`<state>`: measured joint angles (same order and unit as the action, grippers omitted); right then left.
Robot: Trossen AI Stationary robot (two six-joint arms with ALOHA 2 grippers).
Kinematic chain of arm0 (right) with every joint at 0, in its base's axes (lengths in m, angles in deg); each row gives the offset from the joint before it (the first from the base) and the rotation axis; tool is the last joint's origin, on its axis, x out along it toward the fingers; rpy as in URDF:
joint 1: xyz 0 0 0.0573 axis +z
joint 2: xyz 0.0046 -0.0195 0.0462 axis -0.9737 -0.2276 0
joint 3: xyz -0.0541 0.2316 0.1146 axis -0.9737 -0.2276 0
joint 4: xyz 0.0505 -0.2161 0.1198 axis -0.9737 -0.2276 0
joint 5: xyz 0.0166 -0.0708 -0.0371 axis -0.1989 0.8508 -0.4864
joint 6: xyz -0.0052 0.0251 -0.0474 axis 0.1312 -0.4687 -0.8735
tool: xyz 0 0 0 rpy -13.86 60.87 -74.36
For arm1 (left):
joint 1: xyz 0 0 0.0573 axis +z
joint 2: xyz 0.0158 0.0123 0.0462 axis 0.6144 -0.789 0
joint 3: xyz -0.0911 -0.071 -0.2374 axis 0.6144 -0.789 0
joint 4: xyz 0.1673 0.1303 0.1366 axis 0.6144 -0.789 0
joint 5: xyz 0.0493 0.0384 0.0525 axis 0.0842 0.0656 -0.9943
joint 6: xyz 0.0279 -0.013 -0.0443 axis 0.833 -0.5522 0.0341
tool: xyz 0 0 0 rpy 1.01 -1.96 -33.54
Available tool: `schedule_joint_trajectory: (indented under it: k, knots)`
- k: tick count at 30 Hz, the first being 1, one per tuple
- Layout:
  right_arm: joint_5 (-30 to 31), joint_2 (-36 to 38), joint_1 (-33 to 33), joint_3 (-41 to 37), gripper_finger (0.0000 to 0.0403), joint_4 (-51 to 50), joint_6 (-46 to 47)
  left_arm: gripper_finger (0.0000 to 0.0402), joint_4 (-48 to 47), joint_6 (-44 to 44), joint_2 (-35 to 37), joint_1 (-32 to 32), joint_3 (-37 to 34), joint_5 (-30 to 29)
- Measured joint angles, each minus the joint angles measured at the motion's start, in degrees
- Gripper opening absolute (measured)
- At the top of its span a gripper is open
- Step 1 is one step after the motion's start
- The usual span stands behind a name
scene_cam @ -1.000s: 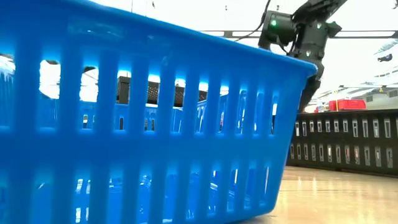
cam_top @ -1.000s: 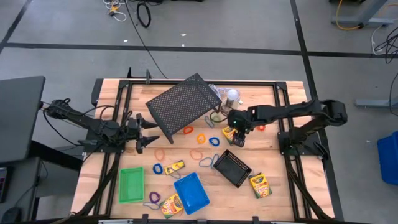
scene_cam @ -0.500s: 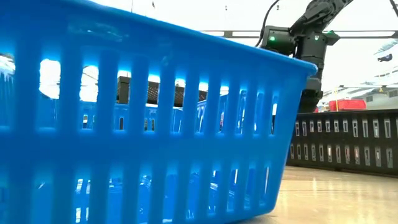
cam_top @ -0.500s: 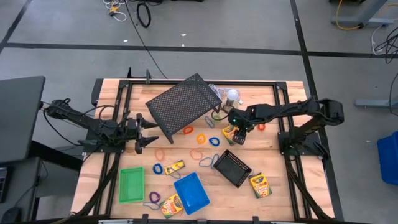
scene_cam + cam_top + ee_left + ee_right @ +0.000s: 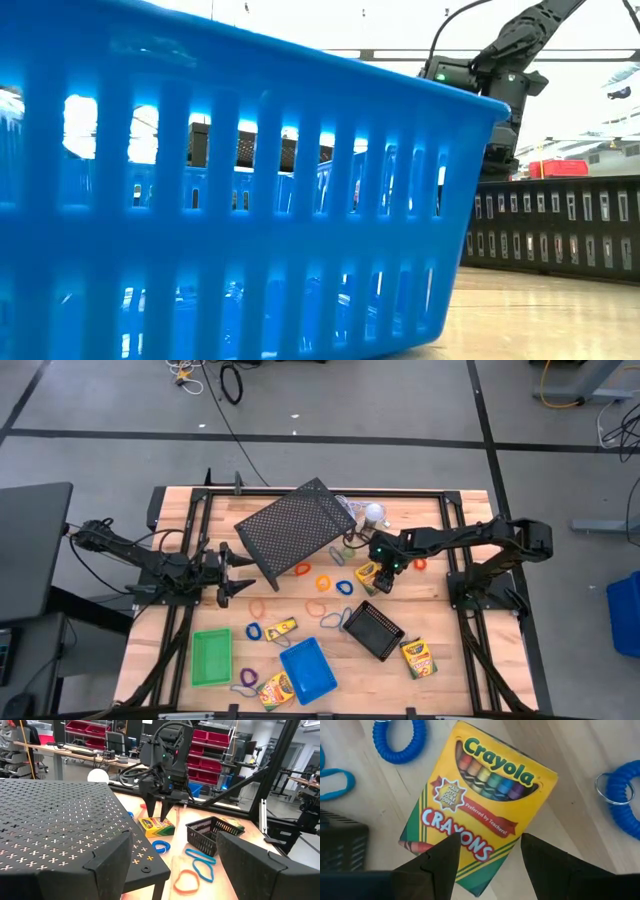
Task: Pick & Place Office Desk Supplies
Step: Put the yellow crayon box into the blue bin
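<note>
1. While the right gripper [image 5: 487, 862] hangs right above a crayon box [image 5: 480, 805], its two fingers [image 5: 437, 862] are spread apart with nothing between them; the tips straddle the box's lower edge, and whether they touch the card cannot be told.
2. That box lies flat on the desk [image 5: 440, 600], right of centre in the high view, just above the black mesh tray [image 5: 375, 630].
3. It looks like light, stiff card that could dent under a hard squeeze. A grip across its narrow width, on the two long edges, seems soundest, since the glossy face may slip.
4. Blue loops [image 5: 400, 742] lie near the box without touching it.
5. At centre left in the high view, the left gripper [image 5: 240, 575] waits with fingers released, beside the large mesh rack [image 5: 295, 530].
6. The left wrist view shows the right fingers descending on the box from the side; the low view is almost filled by the blue tray [image 5: 230, 190].
</note>
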<state>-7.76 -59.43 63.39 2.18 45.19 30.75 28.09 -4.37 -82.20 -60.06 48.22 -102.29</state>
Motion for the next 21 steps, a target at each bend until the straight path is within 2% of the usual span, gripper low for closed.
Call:
schedule_joint_trajectory:
  k: [4,8,13,18,21]
  knots:
    - [-0.1,0.0,0.02,-0.64,0.0214,3.51,0.65,0.0292,0.02,-0.06,0.0,0.0,0.0,-0.02]
    - [-0.7,-0.82,0.01,-0.89,0.0188,5.28,0.9,0.0292,0.02,-0.06,0.01,0.0,0.0,-0.06]
    - [-2.07,-2.75,0.07,-0.67,0.0121,6.74,0.91,0.0292,0.02,-0.06,0.02,0.0,0.0,-0.08]
    - [-2.59,-3.21,0.08,-0.67,0.0025,7.68,0.99,0.0292,-0.12,-0.05,0.01,0.0,0.0,-0.09]
    - [-2.34,-3.21,0.39,-0.7,0.0009,7.65,0.03,0.0292,-0.32,-0.04,0.0,0.0,0.0,-0.09]
